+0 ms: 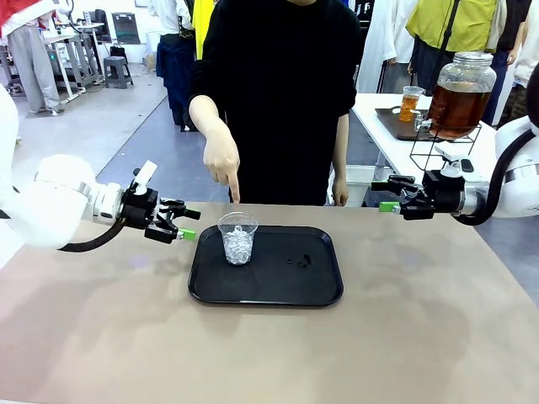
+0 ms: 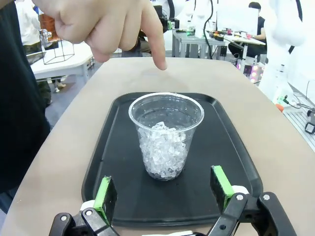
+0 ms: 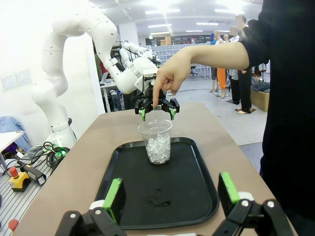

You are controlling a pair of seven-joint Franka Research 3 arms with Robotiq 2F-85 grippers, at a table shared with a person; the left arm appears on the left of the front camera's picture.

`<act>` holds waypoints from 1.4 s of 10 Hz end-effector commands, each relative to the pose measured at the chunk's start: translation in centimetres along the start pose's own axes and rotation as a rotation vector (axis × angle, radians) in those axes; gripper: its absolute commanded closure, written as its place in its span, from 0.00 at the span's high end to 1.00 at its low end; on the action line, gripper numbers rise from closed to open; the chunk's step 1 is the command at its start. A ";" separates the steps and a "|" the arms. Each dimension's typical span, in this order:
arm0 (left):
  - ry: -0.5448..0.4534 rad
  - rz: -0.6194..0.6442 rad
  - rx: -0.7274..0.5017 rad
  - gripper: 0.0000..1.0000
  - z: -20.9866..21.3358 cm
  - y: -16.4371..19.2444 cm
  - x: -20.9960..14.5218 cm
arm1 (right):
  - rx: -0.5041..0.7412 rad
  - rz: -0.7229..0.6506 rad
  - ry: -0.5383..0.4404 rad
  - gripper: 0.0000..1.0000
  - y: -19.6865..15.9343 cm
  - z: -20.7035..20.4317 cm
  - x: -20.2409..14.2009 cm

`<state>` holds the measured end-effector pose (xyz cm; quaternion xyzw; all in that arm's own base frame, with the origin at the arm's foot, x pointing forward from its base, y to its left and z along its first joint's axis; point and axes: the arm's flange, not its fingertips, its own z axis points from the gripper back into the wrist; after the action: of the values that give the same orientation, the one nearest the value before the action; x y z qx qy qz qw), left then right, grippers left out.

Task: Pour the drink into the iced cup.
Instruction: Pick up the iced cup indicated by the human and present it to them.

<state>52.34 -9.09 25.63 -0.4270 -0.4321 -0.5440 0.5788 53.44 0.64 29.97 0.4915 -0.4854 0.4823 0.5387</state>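
A clear plastic iced cup (image 1: 238, 240) stands at the left of a black tray (image 1: 312, 282), with ice cubes in its lower half. The drink (image 1: 456, 108) is amber liquid in a big glass dispenser jar on a side table at the back right. My left gripper (image 1: 190, 224) hovers open just left of the cup; in the left wrist view the cup (image 2: 166, 135) stands ahead of its open fingers (image 2: 105, 196). My right gripper (image 1: 386, 194) hangs open, right of the tray and well off it. From the right wrist, the cup (image 3: 156, 140) is farther off, in line with its own gripper (image 3: 170, 194).
The person's hand (image 1: 221, 160) points a finger down just behind the cup. A small cup of amber liquid (image 1: 410, 103) sits on a dark tray beside the jar. A few wet spots (image 1: 299, 261) mark the black tray's right half. Bare tabletop lies in front of and right of the tray.
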 end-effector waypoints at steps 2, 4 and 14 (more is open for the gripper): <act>0.001 0.004 0.014 1.00 0.1 -0.1 -0.1 | 0.004 0.003 0.001 1.00 -0.1 -0.2 0.3; -0.012 -0.006 0.007 1.00 -0.6 0.5 -0.1 | 0.004 0.003 0.001 1.00 -0.1 -0.2 0.3; -0.023 0.021 -0.046 1.00 -6.2 2.2 -2.4 | 0.004 0.003 0.001 1.00 -0.1 -0.2 0.3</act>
<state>54.13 -13.80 21.70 -0.4499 -0.4119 -0.5510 0.5695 53.44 0.65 29.97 0.4915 -0.4854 0.4823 0.5387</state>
